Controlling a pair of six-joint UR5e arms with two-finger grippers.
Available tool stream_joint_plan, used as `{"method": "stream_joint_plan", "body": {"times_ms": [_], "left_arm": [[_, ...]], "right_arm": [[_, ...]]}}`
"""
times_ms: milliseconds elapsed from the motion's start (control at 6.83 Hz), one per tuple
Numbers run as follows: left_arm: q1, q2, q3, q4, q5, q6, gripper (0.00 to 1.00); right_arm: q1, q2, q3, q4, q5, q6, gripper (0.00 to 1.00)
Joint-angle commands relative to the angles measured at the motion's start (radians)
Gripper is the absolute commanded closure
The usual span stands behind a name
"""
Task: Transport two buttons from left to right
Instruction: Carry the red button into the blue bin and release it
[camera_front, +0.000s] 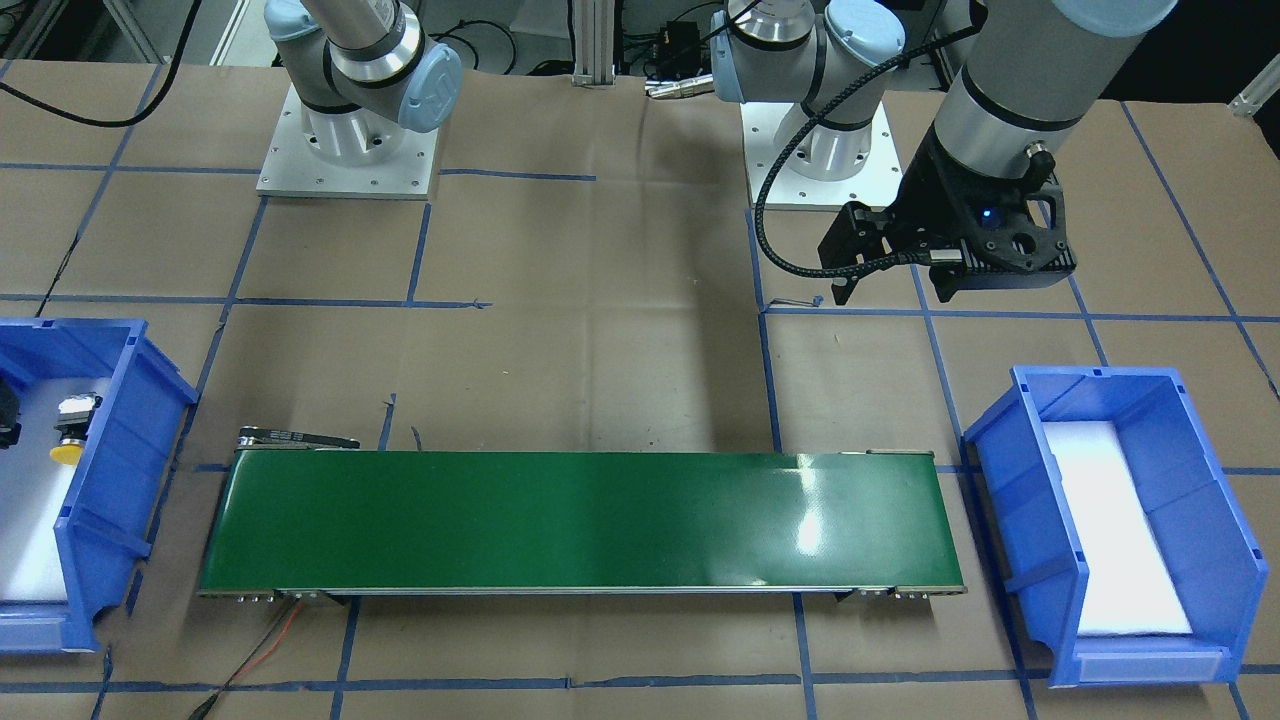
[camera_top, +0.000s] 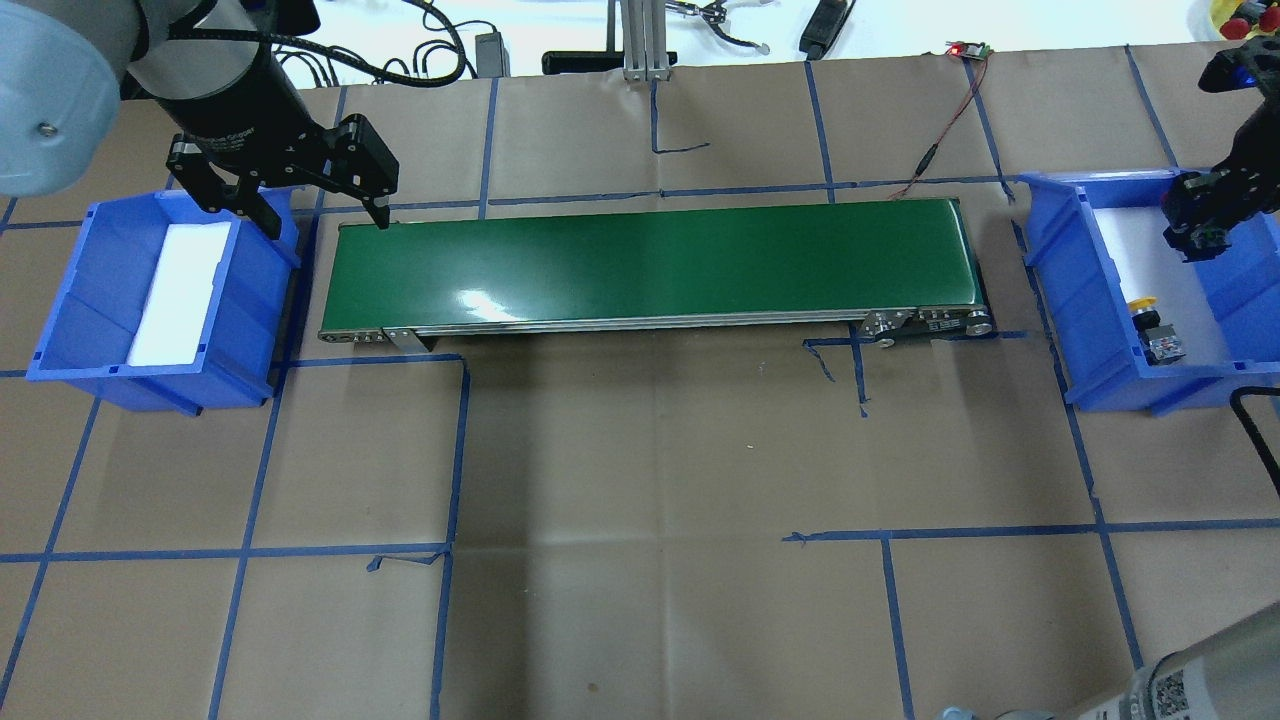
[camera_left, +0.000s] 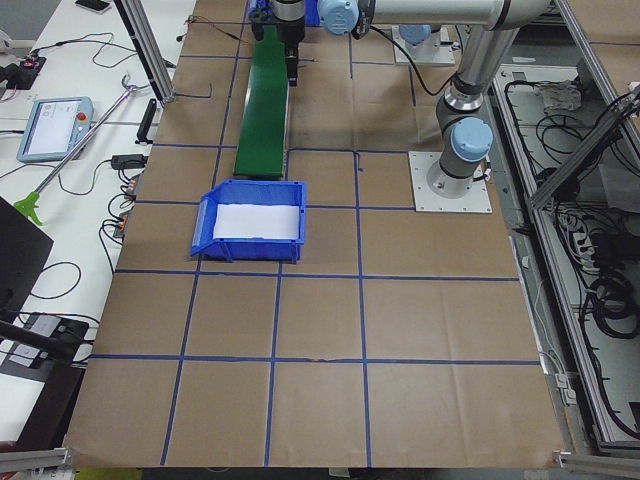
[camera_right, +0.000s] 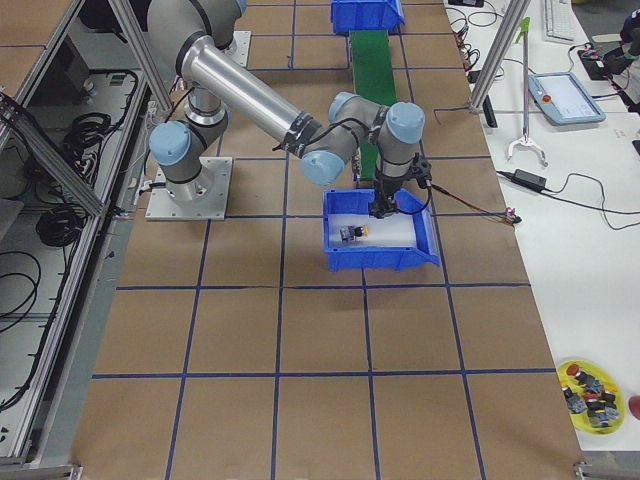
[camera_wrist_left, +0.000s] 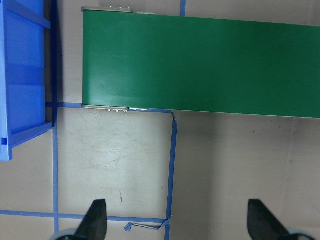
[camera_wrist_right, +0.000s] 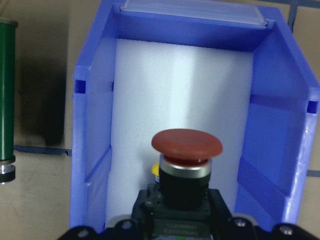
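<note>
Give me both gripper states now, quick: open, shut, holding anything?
The left gripper: open, jaws wide apart, holding nothing.
The right gripper: shut on the red button, over the blue bin.

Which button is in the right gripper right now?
The red button, clamped in the right gripper above the bin; the yellow button lies loose inside that bin.

Conveyor (camera_top: 650, 260) between bins (camera_top: 62, 300); first button (camera_top: 1152, 322) in right bin (camera_top: 1050, 262), second button (camera_wrist_right: 186, 143) in right claw (camera_top: 1195, 225).
</note>
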Motion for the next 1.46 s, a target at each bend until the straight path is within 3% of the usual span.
{"method": "stream_joint_plan", "body": {"times_ms": [0, 439, 586, 879, 1025, 1172, 1318], "left_arm": [[0.0, 0.001, 0.0, 0.0, 0.0, 0.0, 0.0], [0.0, 0.002, 0.0, 0.0, 0.0, 0.0, 0.0], [0.0, 0.001, 0.0, 0.0, 0.0, 0.0, 0.0], [0.0, 0.001, 0.0, 0.0, 0.0, 0.0, 0.0], [0.0, 0.001, 0.002, 0.0, 0.0, 0.0, 0.0], [0.0, 0.001, 0.002, 0.0, 0.0, 0.0, 0.0], [0.0, 0.001, 0.002, 0.0, 0.0, 0.0, 0.0]], "right_arm": [[0.001, 0.055, -0.01, -0.051, 0.003, 0.001, 0.96], [0.001, 0.115, -0.015, -0.057, 0.014, 0.008, 0.96], [0.001, 0.135, -0.012, -0.121, 0.016, 0.002, 0.95], [0.001, 0.167, -0.012, -0.142, 0.017, -0.001, 0.93], [0.002, 0.175, -0.01, -0.14, 0.017, -0.002, 0.84], [0.002, 0.184, -0.01, -0.142, 0.022, -0.005, 0.35], [0.004, 0.184, -0.012, -0.145, 0.066, -0.002, 0.01]]}}
